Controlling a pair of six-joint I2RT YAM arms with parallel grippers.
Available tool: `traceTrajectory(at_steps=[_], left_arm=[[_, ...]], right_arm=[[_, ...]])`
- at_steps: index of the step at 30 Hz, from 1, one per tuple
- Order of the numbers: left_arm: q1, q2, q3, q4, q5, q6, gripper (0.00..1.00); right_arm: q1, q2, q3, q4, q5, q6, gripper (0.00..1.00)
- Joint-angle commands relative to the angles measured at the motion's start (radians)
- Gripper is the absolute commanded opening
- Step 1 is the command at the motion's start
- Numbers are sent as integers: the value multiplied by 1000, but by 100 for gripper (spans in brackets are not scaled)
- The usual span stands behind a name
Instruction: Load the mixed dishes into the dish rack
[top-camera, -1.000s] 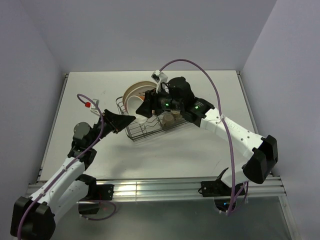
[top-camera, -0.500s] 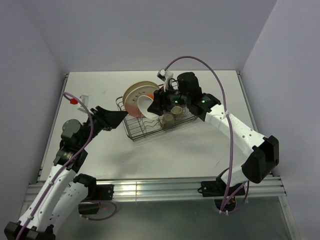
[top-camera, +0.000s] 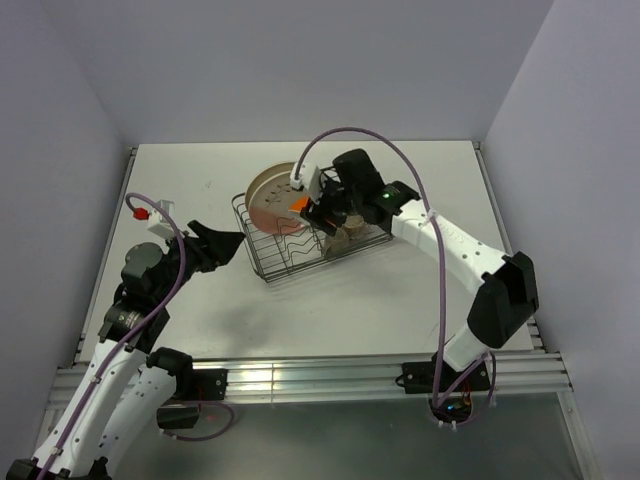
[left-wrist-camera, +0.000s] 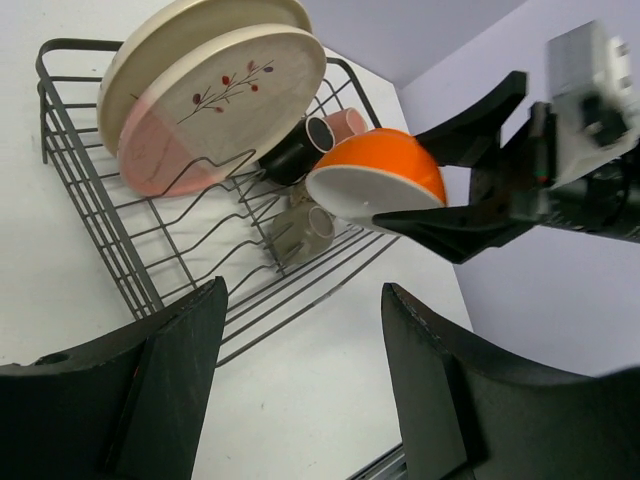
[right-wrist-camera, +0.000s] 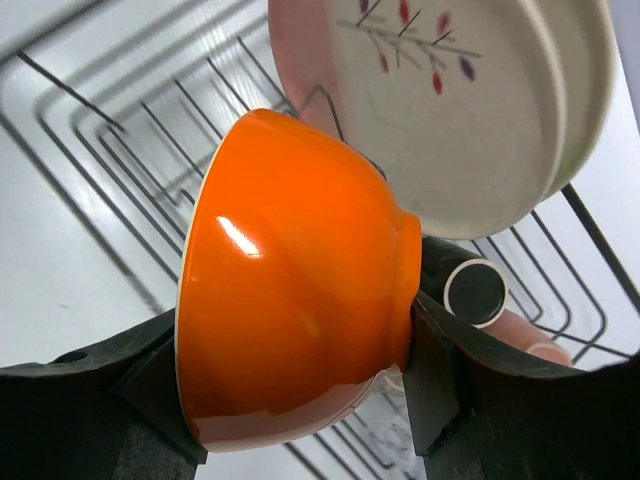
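Observation:
My right gripper (top-camera: 310, 207) is shut on the small orange bowl (right-wrist-camera: 300, 290), which hangs tilted on its side over the black wire dish rack (top-camera: 262, 262). The bowl (left-wrist-camera: 385, 170) hangs just in front of two cream plates standing on edge at the rack's far left, the pink-tinted plate (left-wrist-camera: 215, 105) in front of the other plate (left-wrist-camera: 180, 30). A dark mug (left-wrist-camera: 295, 155), a pink mug (left-wrist-camera: 345, 122) and an olive mug (left-wrist-camera: 300, 232) lie in the rack. My left gripper (left-wrist-camera: 302, 290) is open and empty over the table, left of the rack.
White side walls border the tabletop (top-camera: 400, 290), and a metal rail (top-camera: 330, 375) runs along its near edge. The right arm's purple cable (top-camera: 340, 135) arcs above the rack.
The right gripper has carried the bowl slightly right over the rack, and lower. The left arm has drawn back to the left, away from the rack, its jaws a little wider.

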Motion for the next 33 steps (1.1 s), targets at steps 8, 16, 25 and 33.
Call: traceTrajectory(at_steps=[8,16,25,33], left_arm=[[5,-19,-7,-20,-45,36,69],[5,-46,-38,-35,-63,35,69],[6,-21,-47,-14,-65,46,70],[8,0,-47,-6,-66,56,70]], right_arm=[[108,102,69,72,205,-382,6],[136,142,55,65,234,-575,7],[151,192,72,35,217,-678,9],[165,252,112,10,209,-709,13]])
